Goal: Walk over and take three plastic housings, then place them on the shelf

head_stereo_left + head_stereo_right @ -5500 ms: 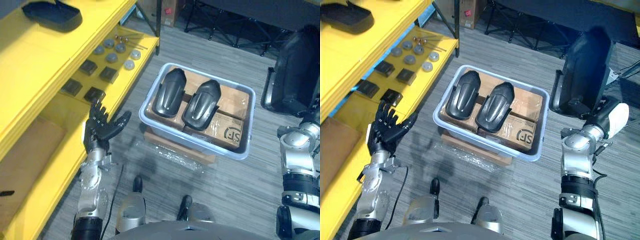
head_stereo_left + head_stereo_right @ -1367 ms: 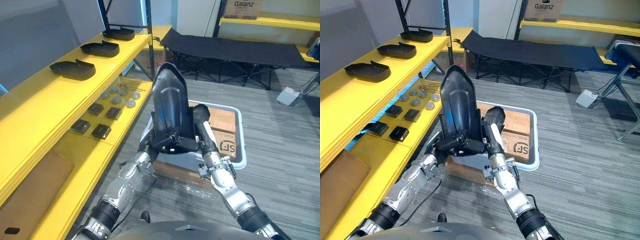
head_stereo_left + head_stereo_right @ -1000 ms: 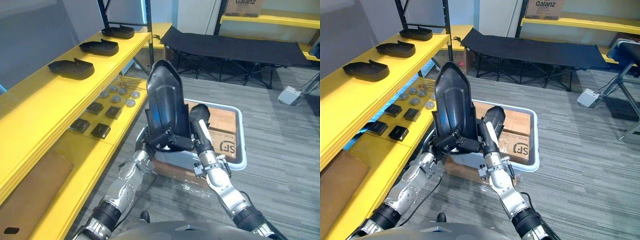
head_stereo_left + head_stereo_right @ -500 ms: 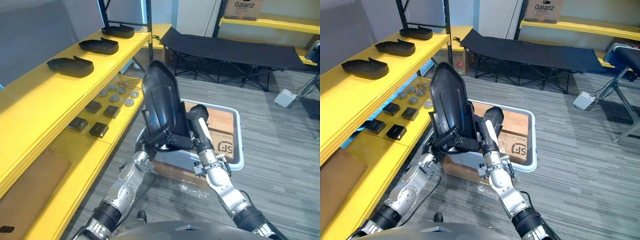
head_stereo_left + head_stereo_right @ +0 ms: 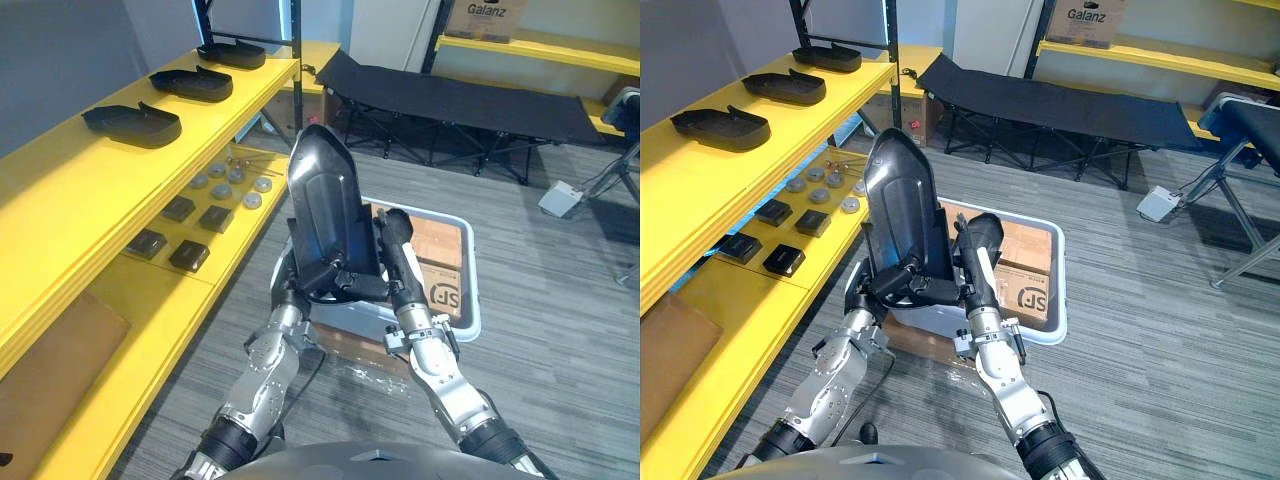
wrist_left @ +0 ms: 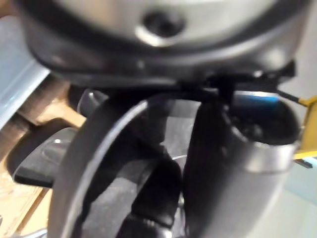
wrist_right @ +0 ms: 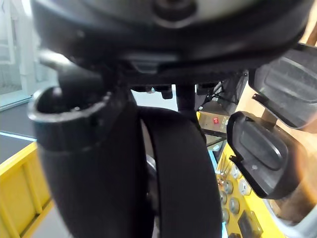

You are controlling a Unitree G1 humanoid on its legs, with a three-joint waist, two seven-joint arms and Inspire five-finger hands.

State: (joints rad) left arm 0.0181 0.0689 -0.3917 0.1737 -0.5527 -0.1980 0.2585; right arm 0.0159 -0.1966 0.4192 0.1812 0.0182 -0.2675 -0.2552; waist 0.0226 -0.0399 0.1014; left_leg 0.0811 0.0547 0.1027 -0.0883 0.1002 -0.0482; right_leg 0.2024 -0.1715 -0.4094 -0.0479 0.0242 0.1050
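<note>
I hold a black plastic housing (image 5: 325, 205) upright in front of me, above the bin. My left hand (image 5: 318, 278) is shut on its lower end, fingers curled round the base. My right hand (image 5: 398, 275) stands beside the housing's right edge, its fingers looking straight, so open. Three more black housings (image 5: 132, 122) (image 5: 190, 83) (image 5: 232, 53) lie in a row on the top level of the yellow shelf (image 5: 80, 190) to my left. A dark rounded shape just past my right hand sits over the bin; I cannot tell what it is.
A pale blue bin (image 5: 467, 305) with cardboard boxes (image 5: 445, 290) stands on the grey floor ahead. The lower shelf level carries small black blocks (image 5: 190, 255), grey discs (image 5: 222, 190) and a brown sheet (image 5: 50, 360). A black folding cot (image 5: 470, 100) stands behind.
The whole view has shifted a little. The housing stays raised between both hands and stands slightly more upright than half a second ago.
</note>
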